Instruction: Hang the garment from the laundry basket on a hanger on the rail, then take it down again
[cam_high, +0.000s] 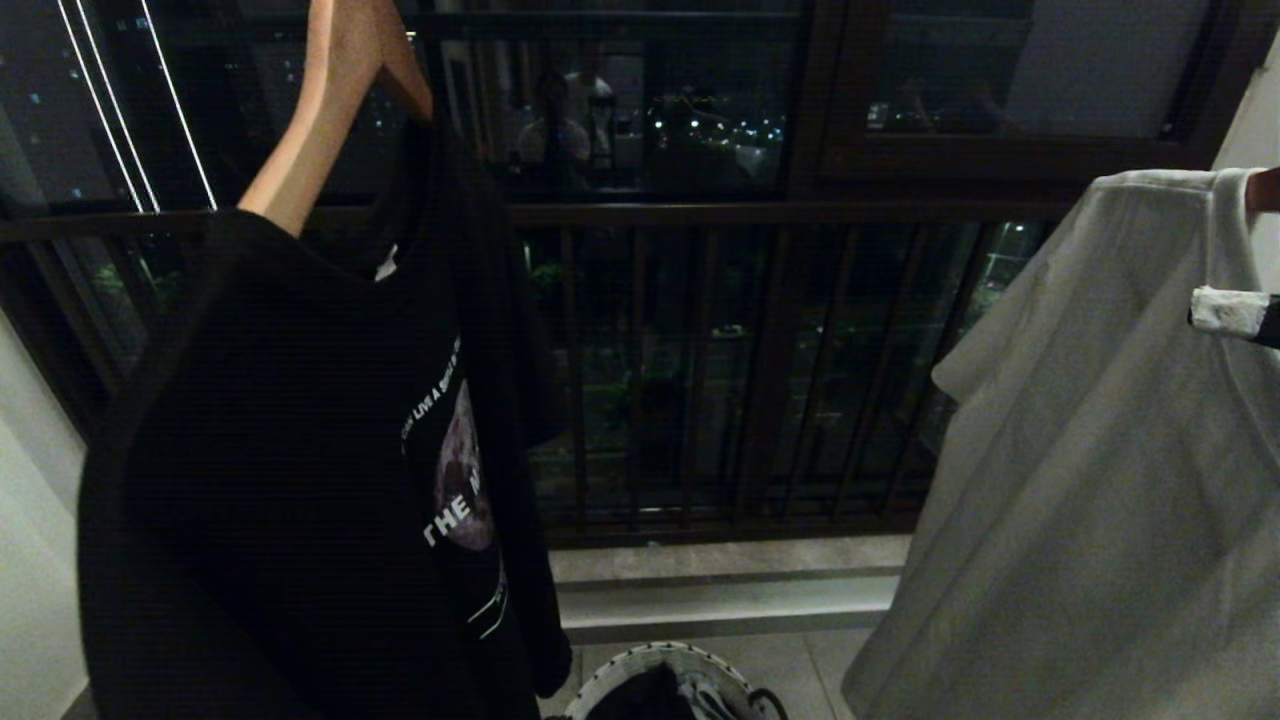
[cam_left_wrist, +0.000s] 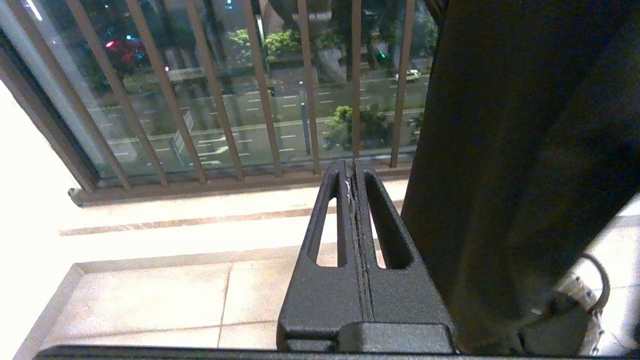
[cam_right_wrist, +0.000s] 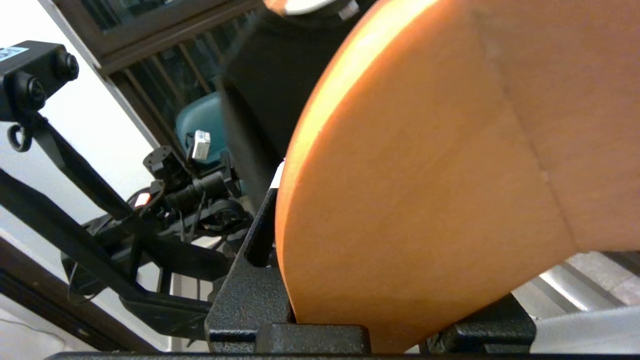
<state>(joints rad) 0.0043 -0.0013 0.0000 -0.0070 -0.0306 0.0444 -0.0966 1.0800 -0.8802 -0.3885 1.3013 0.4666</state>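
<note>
A black printed T-shirt (cam_high: 300, 480) hangs on a wooden hanger (cam_high: 335, 110) at the left. At the right a white garment (cam_high: 1090, 480) hangs from another hanger, whose brown end (cam_high: 1265, 190) shows at the frame edge. My right gripper (cam_right_wrist: 385, 260) is shut on a wooden hanger (cam_right_wrist: 450, 150); in the head view only its white-tipped finger (cam_high: 1235, 312) shows, against the white garment. My left gripper (cam_left_wrist: 353, 167) is shut and empty, low beside the black shirt (cam_left_wrist: 525, 150). The laundry basket (cam_high: 640, 665) stands on the floor below with clothes in it. The rail is out of view.
Dark brown window bars (cam_high: 700, 380) and a stone sill (cam_high: 730, 590) close off the far side. A basket handle (cam_left_wrist: 597, 280) shows behind the black shirt. Black equipment and a teal chair (cam_right_wrist: 200, 120) stand beyond the held hanger.
</note>
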